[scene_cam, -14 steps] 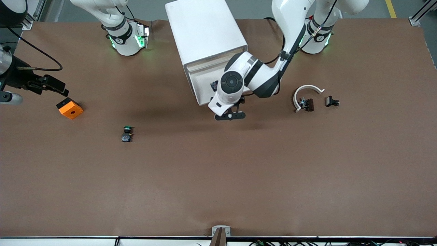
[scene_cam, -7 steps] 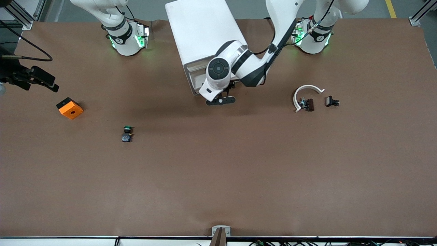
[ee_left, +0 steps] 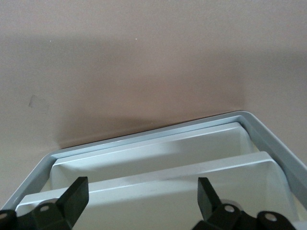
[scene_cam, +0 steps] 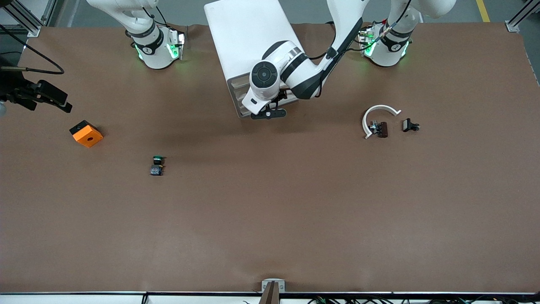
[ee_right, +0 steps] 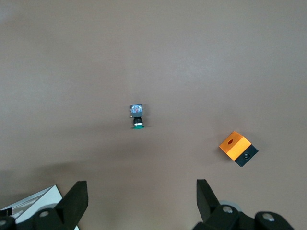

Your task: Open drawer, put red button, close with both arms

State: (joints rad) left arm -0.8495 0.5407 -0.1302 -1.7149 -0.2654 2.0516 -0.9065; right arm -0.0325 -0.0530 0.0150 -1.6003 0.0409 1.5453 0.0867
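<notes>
The white drawer cabinet [scene_cam: 253,38] stands at the table's edge between the arm bases. Its drawer [scene_cam: 241,98] sits pushed in, almost flush with the grey frame [ee_left: 144,139]. My left gripper [scene_cam: 268,113] is open and empty, right against the drawer front [ee_left: 158,191]; its own view shows it [ee_left: 142,196] straddling that white panel. The red button is hidden. My right gripper [scene_cam: 52,99] is open and empty, up over the right arm's end of the table; in its own view [ee_right: 141,196] only bare table lies between the fingers.
A green-capped switch [scene_cam: 157,165] [ee_right: 137,116] and an orange block [scene_cam: 86,133] [ee_right: 237,148] lie toward the right arm's end. A white curved piece [scene_cam: 376,113], a dark part [scene_cam: 382,128] and a small black part [scene_cam: 410,125] lie toward the left arm's end.
My left gripper moved toward the cabinet and the open drawer slid in with it; the dark item inside went out of sight. My right gripper rose a little.
</notes>
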